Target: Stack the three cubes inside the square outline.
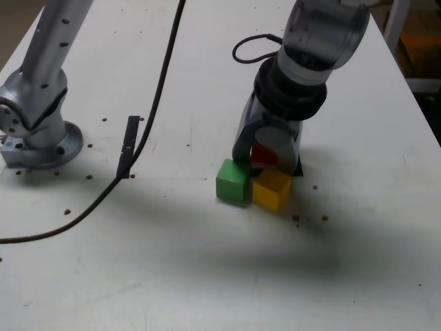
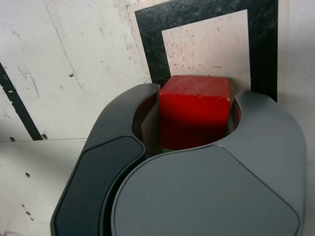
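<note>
My gripper (image 1: 267, 153) is shut on the red cube (image 1: 262, 154), one jaw on each side. In the wrist view the gripper (image 2: 196, 98) holds the red cube (image 2: 194, 115) at the near edge of the square outline (image 2: 153, 54), whose white centre lies beyond it. In the exterior view only a black corner of the square outline (image 1: 298, 169) shows behind the gripper. The green cube (image 1: 233, 181) and the yellow cube (image 1: 272, 189) sit side by side on the table just in front of the gripper, a narrow gap between them. I cannot tell whether the red cube rests on the table.
A silver arm base (image 1: 38, 131) stands at the exterior view's left. A black cable (image 1: 148, 117) runs across the table past a narrow black strip (image 1: 128, 145). The table's right edge (image 1: 413, 89) is near the arm.
</note>
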{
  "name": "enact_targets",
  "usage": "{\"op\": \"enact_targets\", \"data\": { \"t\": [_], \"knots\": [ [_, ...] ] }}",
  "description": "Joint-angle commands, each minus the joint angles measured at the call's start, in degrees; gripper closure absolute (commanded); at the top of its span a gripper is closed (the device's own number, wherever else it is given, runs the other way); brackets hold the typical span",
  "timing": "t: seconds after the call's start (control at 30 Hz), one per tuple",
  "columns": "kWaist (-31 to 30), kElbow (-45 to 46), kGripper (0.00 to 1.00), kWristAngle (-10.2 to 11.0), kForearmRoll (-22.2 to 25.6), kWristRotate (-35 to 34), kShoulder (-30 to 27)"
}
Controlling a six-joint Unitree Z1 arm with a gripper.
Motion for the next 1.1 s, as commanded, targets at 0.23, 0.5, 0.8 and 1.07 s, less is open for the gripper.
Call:
{"op": "enact_targets", "data": {
  "t": [0.23,0.5,0.8,1.07],
  "knots": [
    [0.45,0.21,0.72,0.21,-1.55,-0.07,0.47],
    [1.54,1.47,0.7,1.22,-2.29,-0.09,0.63],
    [1.59,1.77,0.27,1.2,-2.4,0.01,0.12],
    [1.59,0.67,0.04,0.83,-2.21,0.06,0.01]
  ]
}}
